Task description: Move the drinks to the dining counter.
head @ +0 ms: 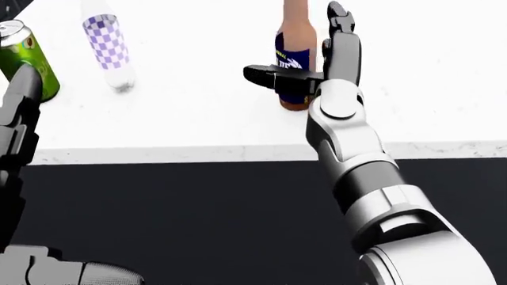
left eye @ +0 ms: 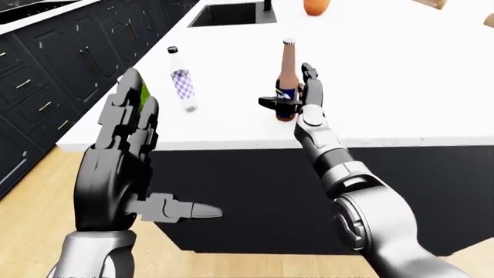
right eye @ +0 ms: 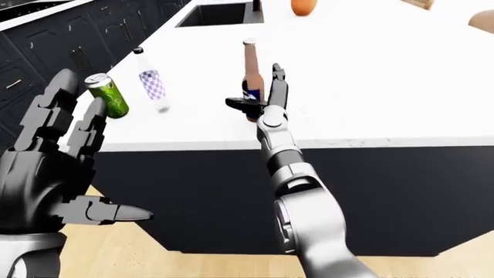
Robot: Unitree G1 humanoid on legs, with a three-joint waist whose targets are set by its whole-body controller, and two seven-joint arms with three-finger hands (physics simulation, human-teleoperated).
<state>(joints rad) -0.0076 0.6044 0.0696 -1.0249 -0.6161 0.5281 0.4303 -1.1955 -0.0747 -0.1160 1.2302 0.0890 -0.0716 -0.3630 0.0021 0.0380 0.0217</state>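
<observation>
- On the white counter, the brown beer bottle stands upright near the edge that faces the robot, its blue label showing in the head view.
- Right hand: spread wide, fingers pointing straight up on the bottle's right side and the thumb reaching leftward across the bottle's lower part — nothing is clasped. Whether the thumb touches the glass cannot be told.
- Left of that hand, well apart on the same counter, stands a clear bottle with a purple-checked label; its cap is dark.
- Further left again sits the green can, upright, just beside the counter's left edge. In the left-eye view the left hand hides most of it.
- Left hand: raised low in the left of the eye views, palm turned toward the right, fingers straight and thumb jutting rightward — open and holding nothing. It hangs off the counter, over the dark cabinet face and wooden floor.
- Beyond the right hand, at the top of the eye views, a black sink is set into the counter, with an orange round object beside it.
</observation>
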